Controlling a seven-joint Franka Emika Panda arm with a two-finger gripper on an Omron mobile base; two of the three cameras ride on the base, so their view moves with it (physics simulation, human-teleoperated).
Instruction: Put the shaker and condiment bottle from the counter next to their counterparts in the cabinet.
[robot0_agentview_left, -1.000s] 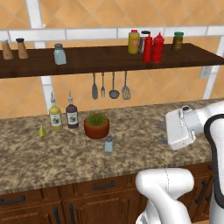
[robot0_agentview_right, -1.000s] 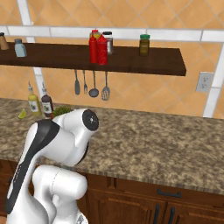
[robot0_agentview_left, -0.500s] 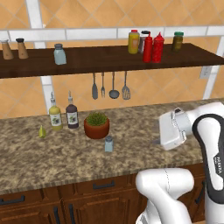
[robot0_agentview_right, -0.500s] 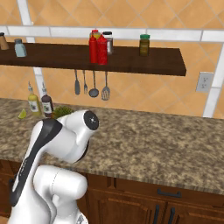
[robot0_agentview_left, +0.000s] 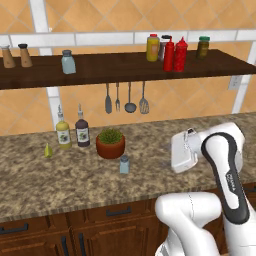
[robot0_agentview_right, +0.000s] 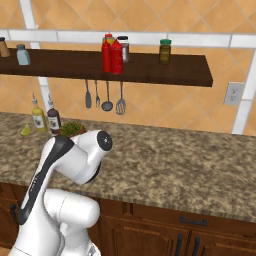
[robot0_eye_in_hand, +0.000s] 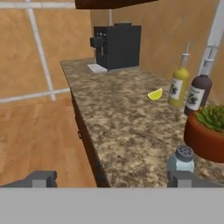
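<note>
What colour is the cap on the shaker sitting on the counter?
Grey, over a pale blue-grey body: the shaker shows best in the hand view, beside the potted plant.

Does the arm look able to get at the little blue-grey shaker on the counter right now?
Probably yes: the shaker stands alone on the counter, apart from the potted plant behind it, and the gripper faces it with jaws open.

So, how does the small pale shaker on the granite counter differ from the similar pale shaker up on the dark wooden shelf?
The small pale blue-grey shaker on the counter stands low on the speckled granite counter, beside the terracotta plant pot; the pale blue-grey shaker on the shelf stands high on the dark wooden shelf, apart from other items. The shelf one looks somewhat larger. Both are upright, translucent, grey-capped.
</note>
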